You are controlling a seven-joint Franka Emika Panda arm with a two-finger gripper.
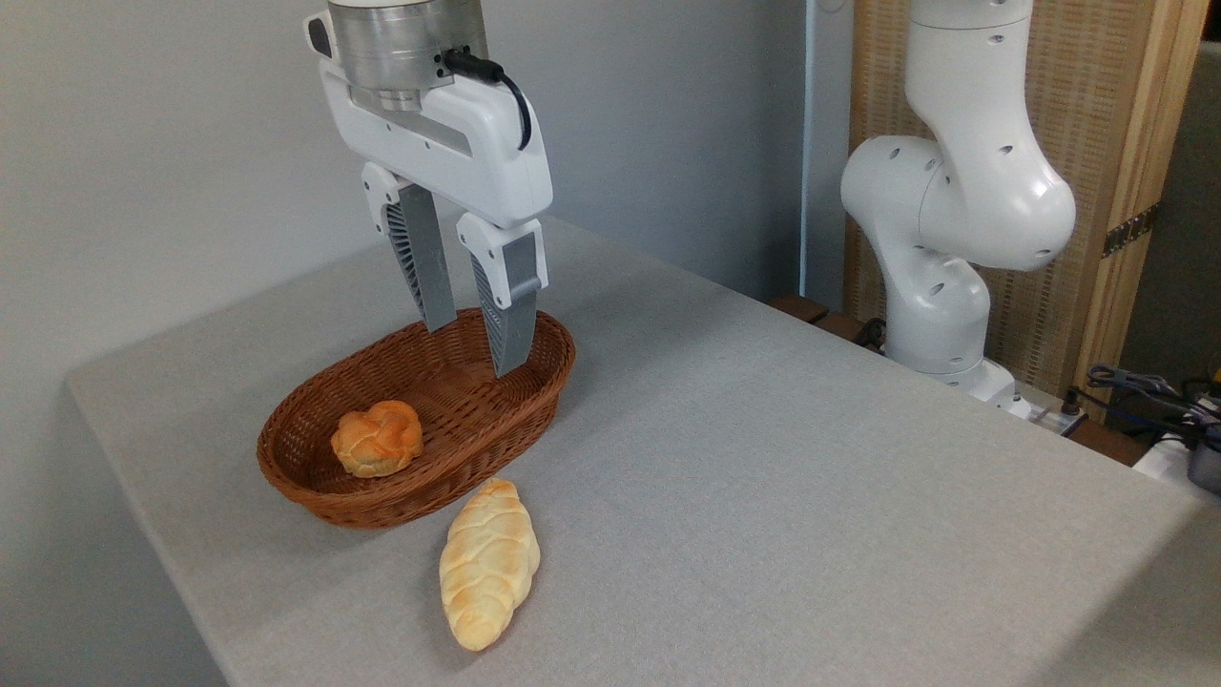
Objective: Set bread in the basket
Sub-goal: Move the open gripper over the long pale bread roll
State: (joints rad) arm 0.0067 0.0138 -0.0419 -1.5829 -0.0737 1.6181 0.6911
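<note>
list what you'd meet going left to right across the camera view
small round bun in the basket → gripper → braided bread → robot arm base → cables

The long, pale-golden braided bread (489, 563) lies flat on the table, just beside the basket's rim at its 5 o'clock. The oval, reddish-brown wicker basket (477, 434) sits upright.

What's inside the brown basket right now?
Inside the basket sits one small round bun, near its front end. The rest of the woven floor looks bare. The near wall hides a strip of floor. The long braided bread lies outside on the table.
</note>
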